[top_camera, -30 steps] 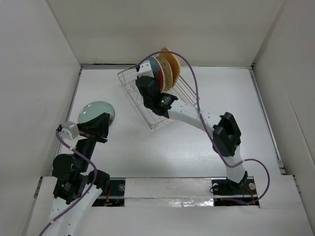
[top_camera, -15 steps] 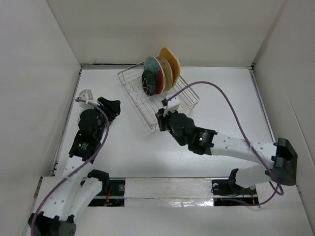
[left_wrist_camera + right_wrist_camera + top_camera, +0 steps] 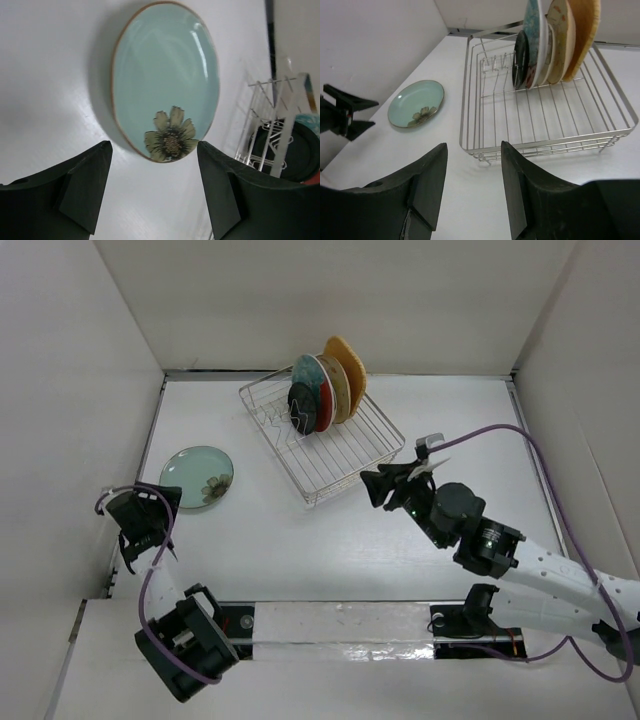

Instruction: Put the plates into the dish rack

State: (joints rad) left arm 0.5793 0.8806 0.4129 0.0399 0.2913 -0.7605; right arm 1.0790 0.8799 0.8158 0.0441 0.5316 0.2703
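Plates [image 3: 325,390] stood on edge between the prongs at the far end of the dish rack [image 3: 350,455], which we judged safely loaded. One pale teal plate [image 3: 197,476] lay flat on the desk [image 3: 300,560] left of the rack. Our left tool [image 3: 152,170] gaped wide and empty near it, seemingly lined up for pickup. Our right tool [image 3: 472,160], partly open and empty, hung beside the rack's near corner.

Looking down on pale teal plate [image 3: 165,75], flat on white table [image 3: 50,75], clear of spread left gripper [image 3: 152,147] fingers. Far right: dish rack [image 3: 280,115] corner holding small black plate [image 3: 300,160].
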